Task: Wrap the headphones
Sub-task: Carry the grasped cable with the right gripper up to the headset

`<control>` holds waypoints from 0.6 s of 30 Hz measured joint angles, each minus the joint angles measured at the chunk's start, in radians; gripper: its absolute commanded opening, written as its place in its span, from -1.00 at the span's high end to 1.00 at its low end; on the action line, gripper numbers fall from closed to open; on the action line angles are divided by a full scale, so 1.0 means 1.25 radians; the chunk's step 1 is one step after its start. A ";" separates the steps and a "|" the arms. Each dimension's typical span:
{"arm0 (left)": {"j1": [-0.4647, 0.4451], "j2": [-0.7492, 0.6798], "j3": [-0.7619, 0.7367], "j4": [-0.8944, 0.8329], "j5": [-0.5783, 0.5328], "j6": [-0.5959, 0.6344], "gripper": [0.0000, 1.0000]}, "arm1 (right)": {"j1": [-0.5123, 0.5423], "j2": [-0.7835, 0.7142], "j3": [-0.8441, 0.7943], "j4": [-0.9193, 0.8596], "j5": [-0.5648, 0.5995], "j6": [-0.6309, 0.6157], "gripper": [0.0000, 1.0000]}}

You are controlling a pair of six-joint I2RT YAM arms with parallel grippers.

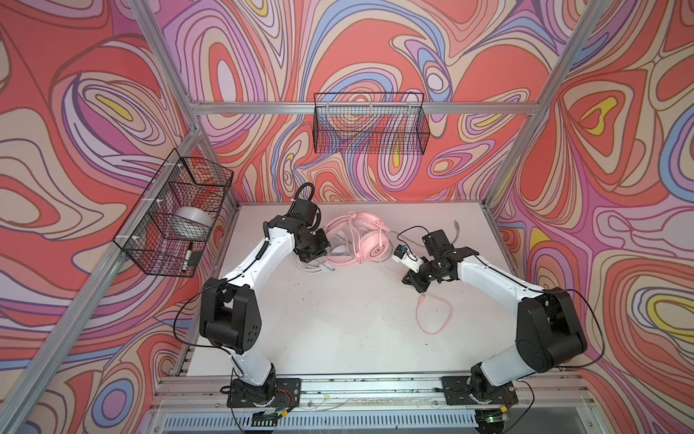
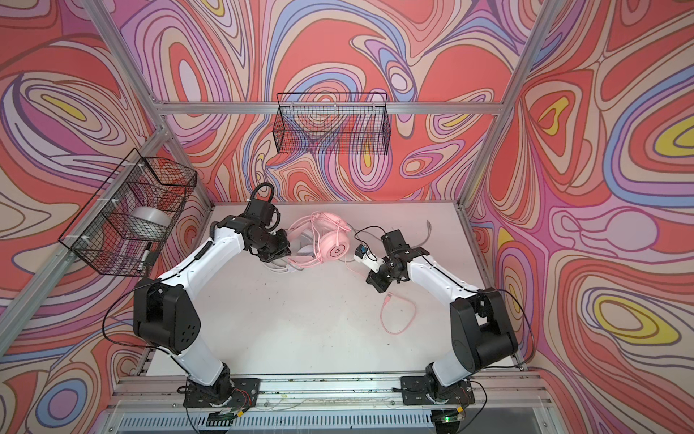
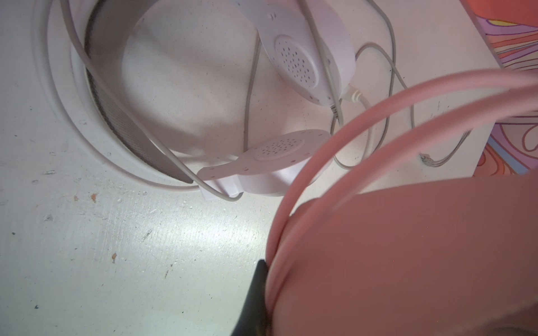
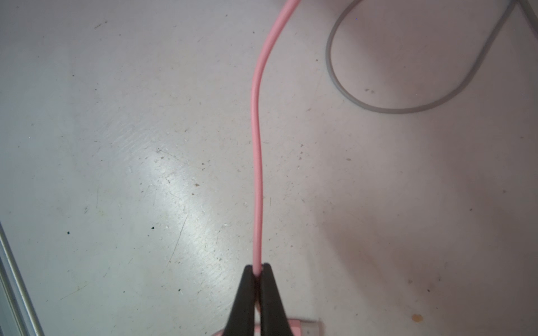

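Toward the back of the white surface (image 1: 338,319), the pink headphones (image 1: 371,246) lie partly over the white headphones (image 3: 305,58). The left hand (image 1: 319,252) is pressed together on the pink headband (image 3: 334,139). To its right, the right hand (image 4: 257,269) pinches the pink cable (image 4: 256,145)

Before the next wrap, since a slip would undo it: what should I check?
1. Grip of the right end effector on the pink cable: ok.
2. Grip of the left end effector on the pink headphones' headband: ok.
3. Slack and plug lying free on the table: ok.
4. Way clear of the white headphones: not ok, the pink headband overlaps them.
5. Way clear of the grey cable near the right grip: ok, it lies apart.
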State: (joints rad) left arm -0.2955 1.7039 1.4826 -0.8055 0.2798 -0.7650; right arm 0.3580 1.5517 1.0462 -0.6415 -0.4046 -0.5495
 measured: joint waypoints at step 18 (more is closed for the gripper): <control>0.000 0.000 -0.001 -0.041 -0.084 -0.010 1.00 | 0.150 0.002 0.146 -0.066 -0.026 -0.071 1.00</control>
State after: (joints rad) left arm -0.2955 1.7039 1.4811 -0.8570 0.1749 -0.7776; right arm 0.5453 1.5536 1.2289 -0.7238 -0.4366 -0.6380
